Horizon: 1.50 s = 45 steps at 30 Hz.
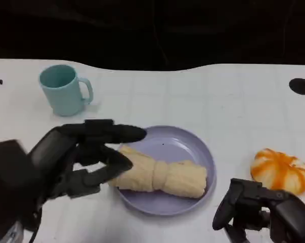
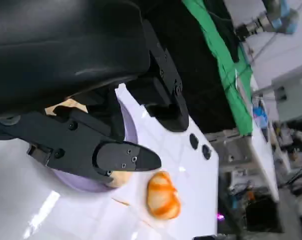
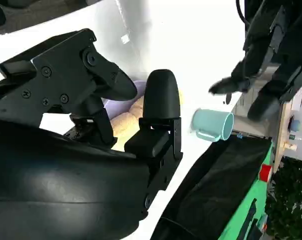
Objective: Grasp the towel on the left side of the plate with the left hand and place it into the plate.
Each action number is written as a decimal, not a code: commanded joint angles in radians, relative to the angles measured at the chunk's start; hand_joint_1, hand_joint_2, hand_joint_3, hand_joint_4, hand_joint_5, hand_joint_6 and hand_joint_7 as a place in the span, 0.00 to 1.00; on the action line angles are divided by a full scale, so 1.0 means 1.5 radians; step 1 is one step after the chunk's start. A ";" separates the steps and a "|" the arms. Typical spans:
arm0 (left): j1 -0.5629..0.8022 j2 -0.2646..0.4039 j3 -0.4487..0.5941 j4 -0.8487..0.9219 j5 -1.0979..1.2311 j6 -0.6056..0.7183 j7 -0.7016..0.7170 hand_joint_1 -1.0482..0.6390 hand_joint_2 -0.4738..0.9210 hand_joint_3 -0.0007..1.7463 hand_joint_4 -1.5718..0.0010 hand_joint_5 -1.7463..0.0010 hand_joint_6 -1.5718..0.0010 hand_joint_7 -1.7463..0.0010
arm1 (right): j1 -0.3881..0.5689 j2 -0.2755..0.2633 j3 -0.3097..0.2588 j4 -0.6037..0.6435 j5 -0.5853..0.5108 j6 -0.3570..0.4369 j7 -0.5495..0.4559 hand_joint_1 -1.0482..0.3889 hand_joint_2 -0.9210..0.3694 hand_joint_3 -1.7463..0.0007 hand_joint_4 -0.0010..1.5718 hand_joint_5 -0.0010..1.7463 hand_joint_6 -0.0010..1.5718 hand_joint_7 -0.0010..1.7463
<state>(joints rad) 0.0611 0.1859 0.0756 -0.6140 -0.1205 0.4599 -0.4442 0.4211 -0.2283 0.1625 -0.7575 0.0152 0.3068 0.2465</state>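
A rolled cream towel (image 1: 167, 177) lies across the lavender plate (image 1: 185, 142), its left end at the plate's left rim. My left hand (image 1: 86, 152) hovers over that end, fingers spread apart; one finger crosses in front of the towel's tip, and nothing is pinched between them. The left wrist view shows the left hand (image 2: 90, 145) above the plate (image 2: 80, 182), with a bit of towel (image 2: 118, 177) under a fingertip. My right hand (image 1: 253, 205) hovers at the near right, holding nothing. In the right wrist view the right hand (image 3: 90, 100) points toward the towel (image 3: 123, 125).
A teal mug (image 1: 63, 91) stands at the back left of the plate, handle to the right. An orange-and-white pumpkin-shaped toy (image 1: 280, 171) sits right of the plate, close to my right hand. The table's far edge curves along the dark background.
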 commanded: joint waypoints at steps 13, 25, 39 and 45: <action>0.163 -0.080 0.085 -0.174 -0.253 0.281 0.168 0.59 0.70 0.84 0.42 0.00 0.51 0.02 | 0.000 -0.008 -0.021 0.004 0.024 0.004 0.010 0.67 0.28 0.37 0.49 0.99 0.44 0.78; 0.135 -0.103 0.116 -0.135 -0.335 0.381 0.255 0.56 0.73 0.83 0.45 0.00 0.54 0.00 | 0.006 -0.017 -0.038 0.004 0.024 -0.007 0.022 0.67 0.28 0.38 0.48 0.98 0.44 0.77; 0.128 -0.085 0.100 -0.114 -0.343 0.380 0.261 0.57 0.70 0.82 0.45 0.00 0.55 0.00 | 0.002 -0.013 -0.040 0.021 0.023 -0.026 0.022 0.67 0.28 0.38 0.48 0.98 0.44 0.77; 0.129 -0.079 0.095 -0.110 -0.340 0.375 0.264 0.57 0.68 0.83 0.46 0.00 0.56 0.01 | 0.003 -0.012 -0.037 0.028 0.022 -0.043 0.022 0.66 0.28 0.38 0.48 0.98 0.44 0.78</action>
<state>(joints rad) 0.2505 0.0509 0.2171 -0.7884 -0.6310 1.0377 -0.0518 0.4243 -0.2420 0.1131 -0.7214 0.0413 0.2611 0.2795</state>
